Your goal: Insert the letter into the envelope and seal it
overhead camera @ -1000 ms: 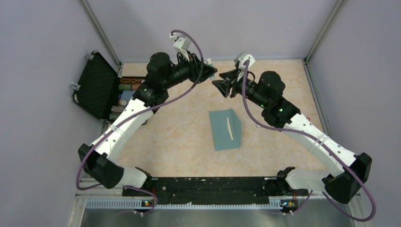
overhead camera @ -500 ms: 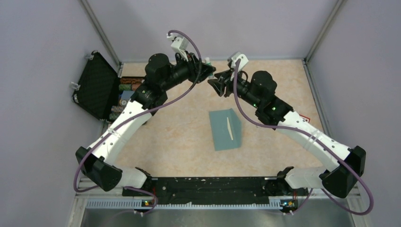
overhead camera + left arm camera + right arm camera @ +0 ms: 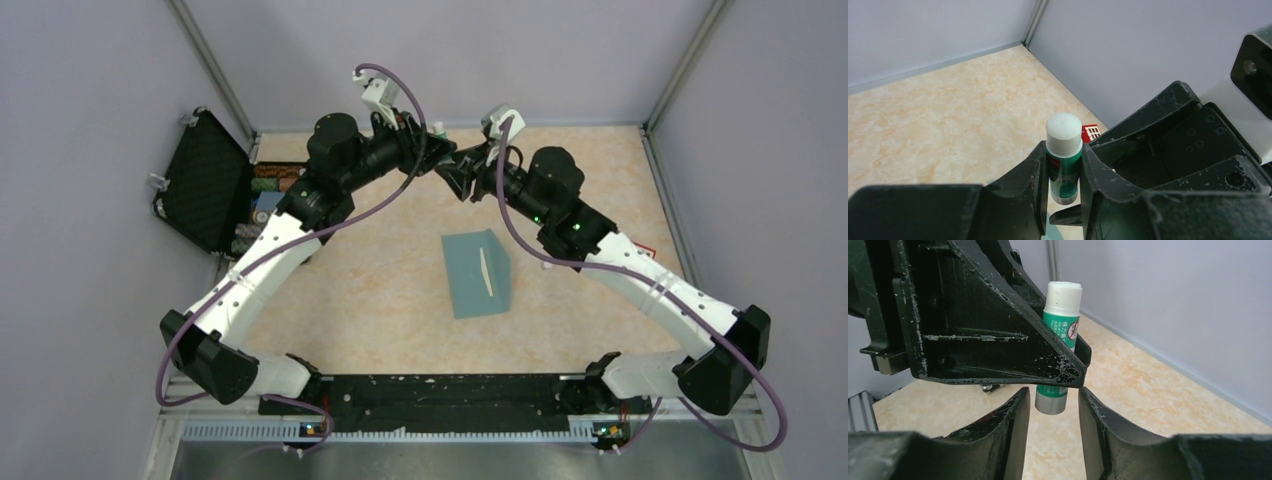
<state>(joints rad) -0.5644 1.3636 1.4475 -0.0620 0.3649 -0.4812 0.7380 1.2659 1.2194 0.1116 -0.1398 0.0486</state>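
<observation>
Case: black case, lid open, at the desk's left edge.
Left pincer: raised over the far middle of the desk, clamped on the glue stick's body.
Glue stick: green label, with a white cap poking out past the fingers.
Right pincer: narrow, with a finger on either side of the stick's bottom end and slim gaps showing.
Envelope: teal blue-grey, flat on the beige desk near its middle, nearer than both pincers and apart from them. It has a thin pale streak on its right half.
</observation>
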